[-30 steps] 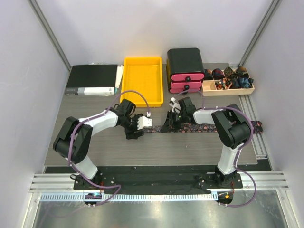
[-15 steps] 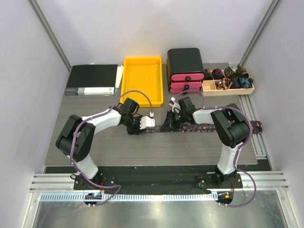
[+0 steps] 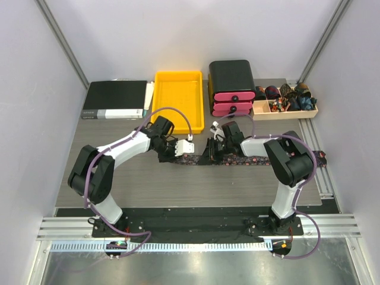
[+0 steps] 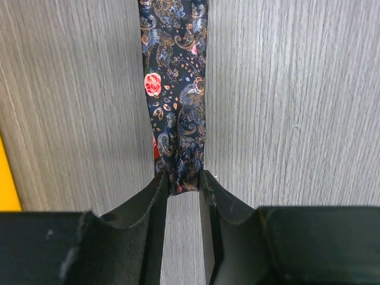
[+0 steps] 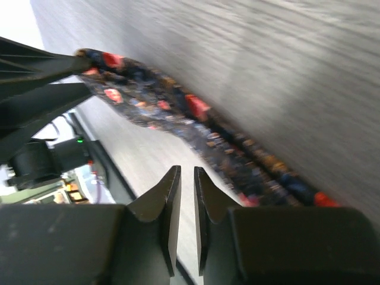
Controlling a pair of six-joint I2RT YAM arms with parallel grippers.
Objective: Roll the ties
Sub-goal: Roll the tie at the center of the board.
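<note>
Grey wood table (image 4: 297, 119) bears the tie (image 4: 175, 89), its end pinched by the left gripper (image 4: 183, 184).

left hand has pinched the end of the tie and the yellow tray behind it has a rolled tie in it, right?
Not quite. The left hand does pinch the end of the tie, but the yellow tray is empty, as the top external view shows.

One tie (image 3: 261, 159) on the surface (image 3: 178, 184), one yellow tray (image 3: 177, 100), one binder (image 3: 114, 99), one drawer box (image 3: 231, 86), two pincers
</note>
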